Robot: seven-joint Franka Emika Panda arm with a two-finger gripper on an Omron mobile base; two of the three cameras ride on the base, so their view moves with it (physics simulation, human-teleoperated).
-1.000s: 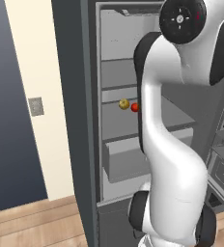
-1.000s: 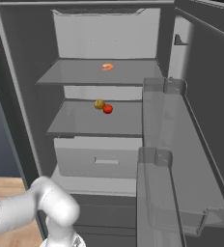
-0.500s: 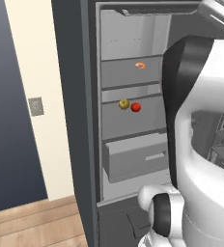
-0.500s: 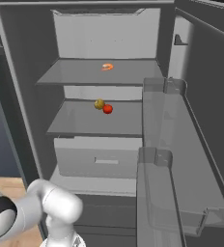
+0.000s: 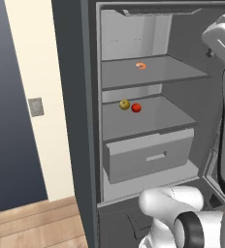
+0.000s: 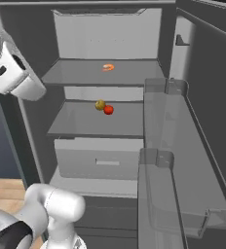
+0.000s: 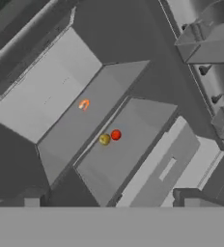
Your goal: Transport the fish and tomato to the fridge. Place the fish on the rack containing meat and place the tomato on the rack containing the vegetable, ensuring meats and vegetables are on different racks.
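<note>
Pale grey fridge [image 6: 47,121] shelves lie open below and ahead of my tool, which stands spread wide with nothing between its tips. Well away from it, the tomato [image 7: 116,135] sits on the middle shelf touching the vegetable [image 7: 104,140]; the meat [image 7: 84,104] lies alone on the shelf above.

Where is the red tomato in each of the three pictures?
Left base view: the tomato sits on the fridge's lower shelf, right of the yellow-green ball.
Right base view: tomato near the middle, on the same shelf, just right of the ball.
Hand view: tomato near the centre, up and right of the ball.
Shared landmark: the yellow-green ball touching or almost touching it.
</note>
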